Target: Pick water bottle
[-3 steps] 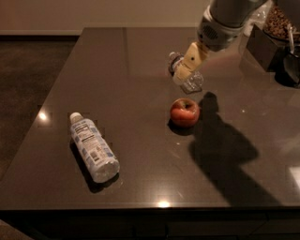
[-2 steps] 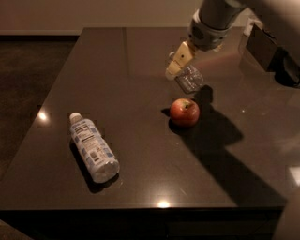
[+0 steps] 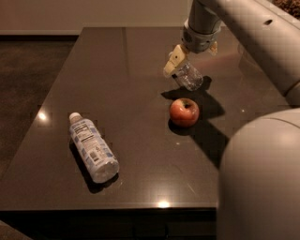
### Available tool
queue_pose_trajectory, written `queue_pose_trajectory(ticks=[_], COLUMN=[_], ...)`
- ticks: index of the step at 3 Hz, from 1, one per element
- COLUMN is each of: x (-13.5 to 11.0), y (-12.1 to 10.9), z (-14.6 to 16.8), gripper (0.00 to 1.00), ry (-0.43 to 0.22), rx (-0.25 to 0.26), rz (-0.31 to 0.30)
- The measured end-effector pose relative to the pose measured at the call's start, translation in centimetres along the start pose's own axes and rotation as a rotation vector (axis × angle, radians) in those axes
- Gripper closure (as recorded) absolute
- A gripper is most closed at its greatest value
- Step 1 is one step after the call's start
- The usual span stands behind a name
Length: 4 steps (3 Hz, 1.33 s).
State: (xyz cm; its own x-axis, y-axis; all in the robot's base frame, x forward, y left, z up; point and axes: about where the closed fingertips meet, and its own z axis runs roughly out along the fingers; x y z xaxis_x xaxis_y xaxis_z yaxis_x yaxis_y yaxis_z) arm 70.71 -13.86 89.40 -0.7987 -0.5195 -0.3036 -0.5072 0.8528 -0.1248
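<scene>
Jaws behind apple (image 3: 184, 112) open around water bottle (image 3: 190, 76), base down-right.

Dark glossy table (image 3: 117, 70), light glints (image 3: 163, 204) on top; dark floor (image 3: 28, 84) left; pale wall (image 3: 93, 14) behind.

The gripper (image 3: 182, 69) is seen over the far side of the table (image 3: 117, 93); its fingers (image 3: 172, 62) are cream-coloured. Just above it, a grey banded wrist collar (image 3: 199, 37) is fitted. Beyond that, smooth, rounded, pale grey arm shells (image 3: 253, 33) are seen, one marked by a small dark hole (image 3: 267, 21).
</scene>
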Motion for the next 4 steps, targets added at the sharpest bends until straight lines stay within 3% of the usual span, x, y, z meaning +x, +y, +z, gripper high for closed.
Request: queue_pose_trajectory(ticks=[1, 2, 4], x=[-0.8, -1.3, -2.4], y=[-0.5, -0.5, 0.7], z=[2.1, 3.8, 3.0], gripper=[0.0, 0.21, 0.67], ry=[0.043, 0.089, 0.078], rx=[0.002, -0.009, -0.045], rz=[0.011, 0.01, -0.047])
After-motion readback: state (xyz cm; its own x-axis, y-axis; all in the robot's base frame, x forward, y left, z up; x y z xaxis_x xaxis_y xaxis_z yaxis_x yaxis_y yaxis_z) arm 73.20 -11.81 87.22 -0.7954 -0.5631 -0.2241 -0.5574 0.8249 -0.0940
